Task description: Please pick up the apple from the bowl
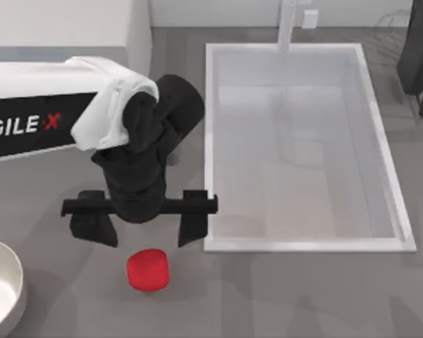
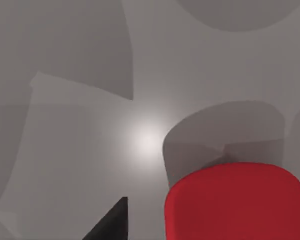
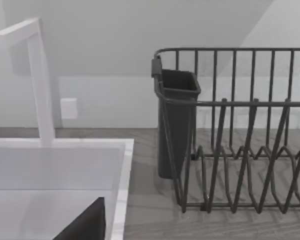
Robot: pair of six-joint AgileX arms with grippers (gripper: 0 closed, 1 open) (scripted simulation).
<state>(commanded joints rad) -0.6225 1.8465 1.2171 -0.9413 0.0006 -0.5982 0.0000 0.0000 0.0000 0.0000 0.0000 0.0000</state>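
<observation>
The two dark fingers (image 1: 192, 227) of the left gripper (image 1: 141, 229) are being held spread wide, with nothing gripped between them. The apple (image 1: 148, 269) is being left on the bare grey table (image 1: 282, 296), just below the gap between the fingers and apart from both. Open table is being kept around the fruit. The bowl (image 1: 1, 292) is lying at the table's left edge, well apart from the apple and cut off by the frame. The sink (image 1: 307, 245) rim is lying just beside the gripper's sink-side finger. In the right wrist view, a dark wire dish rack (image 3: 240, 145) is being shown beside the sink.
</observation>
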